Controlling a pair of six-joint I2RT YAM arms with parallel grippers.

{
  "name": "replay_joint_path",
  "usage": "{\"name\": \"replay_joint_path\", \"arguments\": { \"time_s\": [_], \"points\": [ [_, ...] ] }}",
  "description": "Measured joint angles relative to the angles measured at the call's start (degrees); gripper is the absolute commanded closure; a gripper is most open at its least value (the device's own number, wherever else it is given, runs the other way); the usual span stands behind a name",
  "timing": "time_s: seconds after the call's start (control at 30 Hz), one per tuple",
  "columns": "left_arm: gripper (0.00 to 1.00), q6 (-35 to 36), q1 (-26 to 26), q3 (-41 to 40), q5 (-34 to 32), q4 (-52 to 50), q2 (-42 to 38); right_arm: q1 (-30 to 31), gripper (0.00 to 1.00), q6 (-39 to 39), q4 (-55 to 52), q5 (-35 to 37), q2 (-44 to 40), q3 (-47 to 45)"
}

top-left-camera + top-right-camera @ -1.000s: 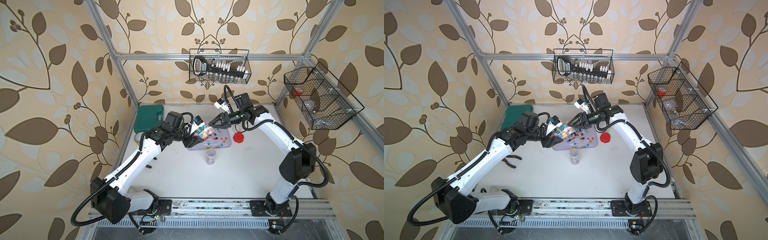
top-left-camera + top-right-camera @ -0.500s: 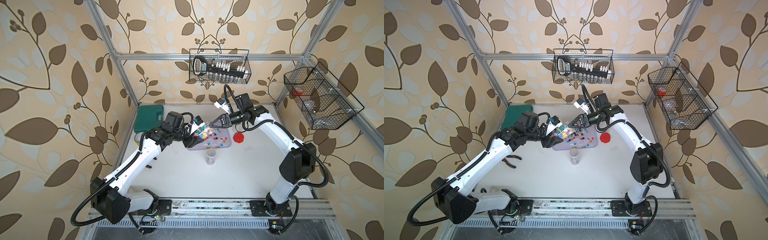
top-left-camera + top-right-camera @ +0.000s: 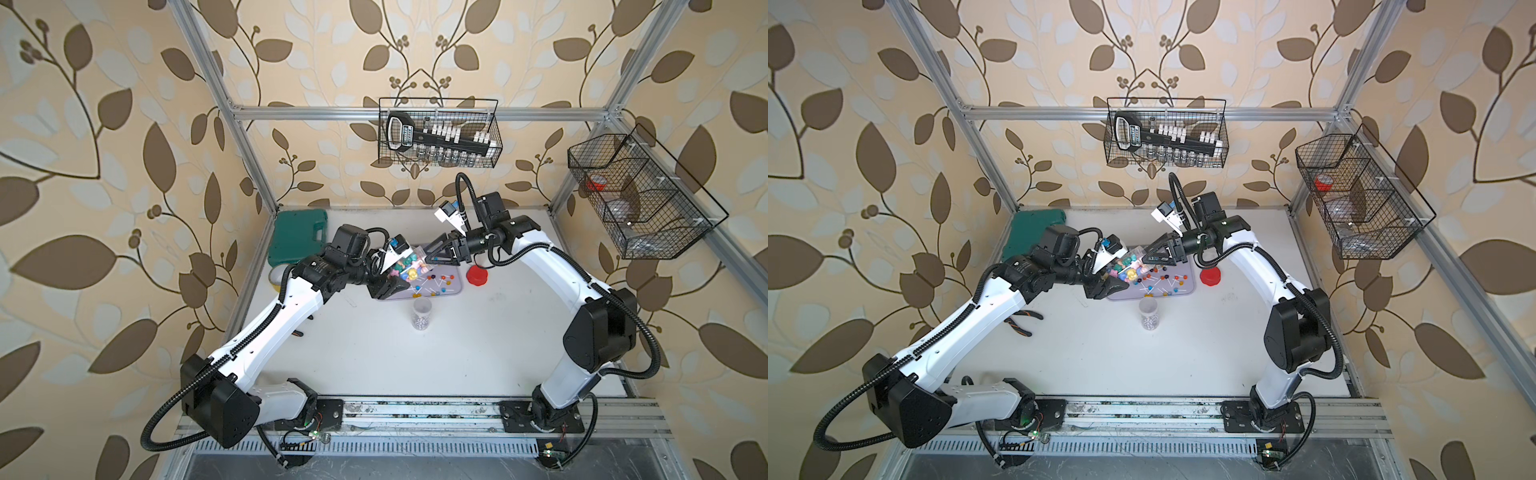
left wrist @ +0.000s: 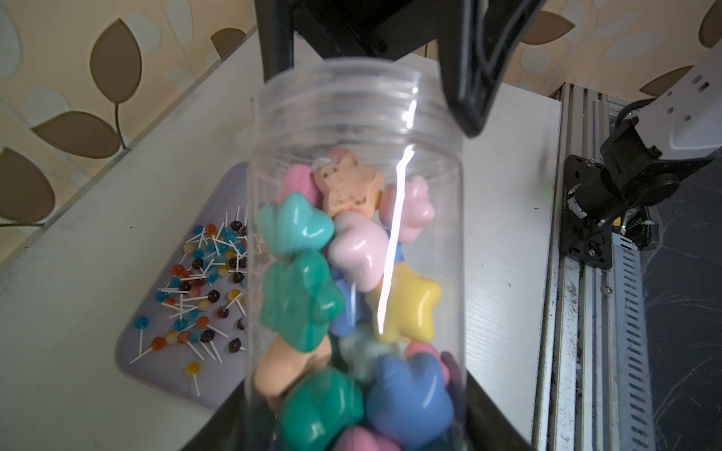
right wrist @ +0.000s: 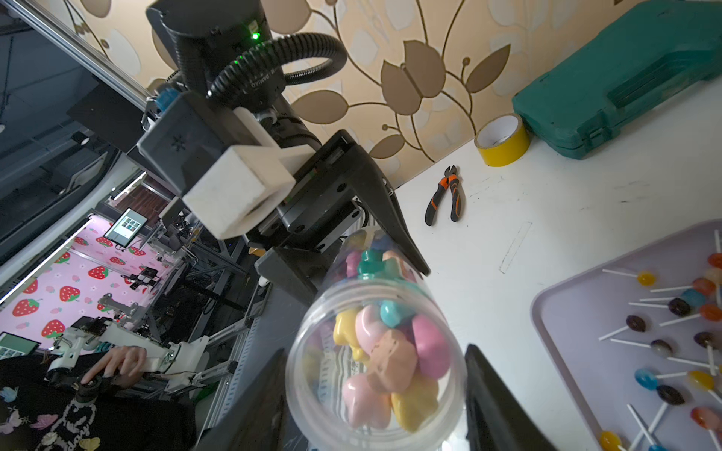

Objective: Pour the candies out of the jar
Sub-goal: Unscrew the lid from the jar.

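Jar, clear plastic; glossy star candies

Papered all round in beige wallpaper printed with brown and pale leaves, and framed by aluminium bars at the corners and across the back. Floored with a white worktop, lightly scuffed, ending at a metal rail along the front; hung with one black wire basket on the back wall and another on the side wall. Evenly and softly lit, with a pink strawberry-print surface and a small lit screen beyond the frame in the right wrist view.
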Motion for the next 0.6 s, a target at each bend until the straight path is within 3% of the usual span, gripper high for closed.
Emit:
{"name": "replay_joint_path", "arguments": {
  "time_s": [0.2, 0.3, 0.43, 0.5, 0.6],
  "points": [
    [0.44, 0.0, 0.0, 0.0, 0.0, 0.0, 0.0, 0.0, 0.52, -1.5, 0.0, -0.2, 0.0, 0.0],
    [0.44, 0.0, 0.0, 0.0, 0.1, 0.1, 0.0, 0.0, 0.39, -1.1, 0.3, 0.0, -0.2, 0.0],
    [0.44, -0.3, 0.0, 0.0, -0.1, 1.5, 0.0, 0.3, 0.14, 4.6, 3.0, 2.4, -1.5, 0.0],
    [0.44, -0.3, 0.0, 0.0, -0.4, 1.9, 0.0, 0.6, 0.06, 9.0, 4.8, 4.5, -2.6, 0.2],
    [0.44, -0.3, 0.0, 0.0, -1.2, 2.2, 0.0, 0.1, 0.02, 17.1, 6.8, 7.4, -4.3, 1.5]
  ]
}}
